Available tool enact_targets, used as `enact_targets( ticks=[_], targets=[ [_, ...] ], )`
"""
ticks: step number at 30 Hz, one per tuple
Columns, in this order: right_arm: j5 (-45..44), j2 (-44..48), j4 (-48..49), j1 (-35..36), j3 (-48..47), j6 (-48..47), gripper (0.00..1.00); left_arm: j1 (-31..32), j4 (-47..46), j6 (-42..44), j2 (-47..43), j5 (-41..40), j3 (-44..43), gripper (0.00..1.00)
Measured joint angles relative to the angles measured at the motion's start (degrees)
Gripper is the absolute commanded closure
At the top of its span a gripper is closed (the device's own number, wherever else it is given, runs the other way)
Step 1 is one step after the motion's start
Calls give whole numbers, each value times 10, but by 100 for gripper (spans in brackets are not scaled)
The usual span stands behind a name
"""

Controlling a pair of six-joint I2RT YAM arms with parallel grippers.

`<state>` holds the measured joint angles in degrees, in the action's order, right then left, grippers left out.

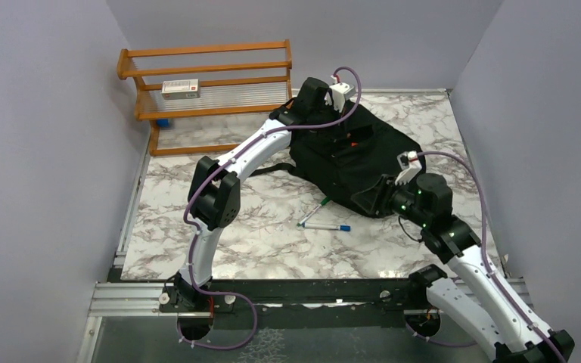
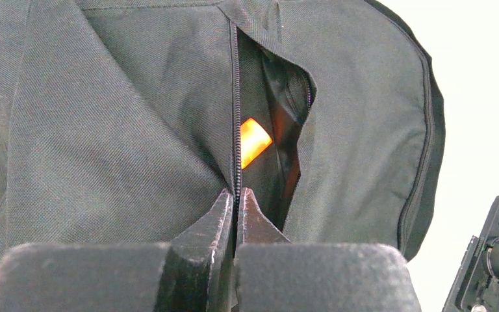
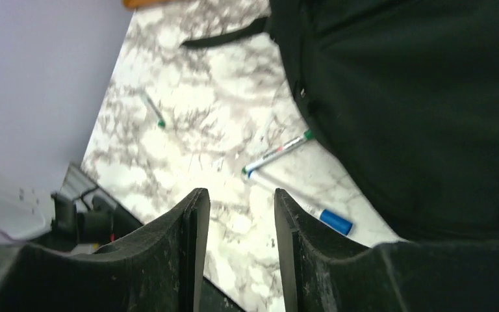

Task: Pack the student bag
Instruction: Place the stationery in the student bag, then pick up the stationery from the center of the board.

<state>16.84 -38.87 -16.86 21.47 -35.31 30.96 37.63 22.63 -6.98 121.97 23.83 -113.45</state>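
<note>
Here, one student bag [image 1: 363, 160], three pens [image 1: 325, 226]; left hand [image 2: 236, 194] pinches its zip [image 2: 236, 97]; right hand [image 3: 238, 195] half-open, empty.

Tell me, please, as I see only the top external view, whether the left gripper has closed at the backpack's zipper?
Observer: Yes, the left gripper is shut right on the zipper line of the student bag; I cannot see a pull.
Operator: Is the pocket open at all?
Observer: Partly; the slit gapes beside the zipper, and something orange shows inside.
Operator: And the right gripper?
Observer: The right gripper is open and empty, above the table beside the blue-capped pen.
</note>
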Motion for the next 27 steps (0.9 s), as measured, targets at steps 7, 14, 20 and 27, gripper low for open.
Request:
enact_targets(
  ticks=[7, 14, 20, 27],
  targets=[
    [6, -63, 34, 125, 23, -11, 55, 0, 3, 4, 0, 0, 0, 100],
    [-11, -262, 180, 269, 16, -52, 54, 0, 31, 4, 5, -1, -30, 100],
    [-21, -470, 276, 354, -64, -94, 53, -2, 56, 5, 11, -1, -51, 100],
    [-15, -638, 354, 386, -201, -143, 50, -5, 76, 6, 11, -3, -58, 100]
  ],
)
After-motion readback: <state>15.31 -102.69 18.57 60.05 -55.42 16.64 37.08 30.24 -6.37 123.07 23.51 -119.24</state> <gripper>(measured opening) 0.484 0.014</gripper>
